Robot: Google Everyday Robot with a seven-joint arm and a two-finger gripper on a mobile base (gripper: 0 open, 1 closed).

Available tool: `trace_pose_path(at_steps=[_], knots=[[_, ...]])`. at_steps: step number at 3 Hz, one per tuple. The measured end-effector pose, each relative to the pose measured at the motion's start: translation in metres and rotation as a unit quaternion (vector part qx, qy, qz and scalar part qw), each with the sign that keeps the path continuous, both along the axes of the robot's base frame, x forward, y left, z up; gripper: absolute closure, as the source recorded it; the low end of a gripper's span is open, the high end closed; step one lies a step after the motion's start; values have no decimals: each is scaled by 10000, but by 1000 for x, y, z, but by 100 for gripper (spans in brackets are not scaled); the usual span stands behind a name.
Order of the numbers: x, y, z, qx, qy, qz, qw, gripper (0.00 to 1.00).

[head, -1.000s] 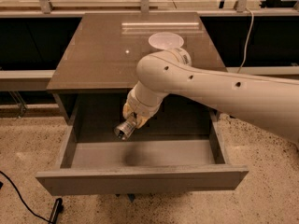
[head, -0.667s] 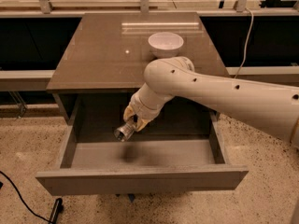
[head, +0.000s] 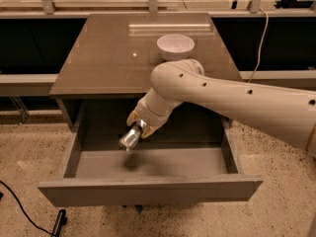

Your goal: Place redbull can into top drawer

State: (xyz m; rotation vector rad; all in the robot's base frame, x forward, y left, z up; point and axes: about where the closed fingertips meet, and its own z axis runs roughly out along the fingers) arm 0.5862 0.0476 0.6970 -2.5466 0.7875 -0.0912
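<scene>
The top drawer point(head: 148, 189) of the brown-topped cabinet stands pulled out, a wide shallow grey box with a flat grey front panel. My gripper point(head: 138, 127) reaches down over the drawer's left middle on a long cream arm. It is opening around the redbull can point(head: 129, 139), a slim silvery can whose shiny round end points down and to the left. The can hangs tilted above the drawer floor, its shadow lying just below it.
A white bowl point(head: 175, 45) sits on the brown cabinet top point(head: 108, 58) at the back right. A black cable point(head: 19, 206) lies on the speckled floor at the left, and another cable point(head: 259, 38) hangs at the right. Dark shelving runs behind the cabinet.
The arm has drawn back slightly, uncovering the white bowl. The gripper with the can has stayed over the drawer's left middle, shifting only a little.
</scene>
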Motion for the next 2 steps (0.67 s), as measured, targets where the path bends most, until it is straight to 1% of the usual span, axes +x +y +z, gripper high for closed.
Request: trace_pose_path(at_steps=[1,2], knots=[[-1,1,-2,-5,14,14,10000,0],[-1,1,-2,-5,14,14,10000,0]])
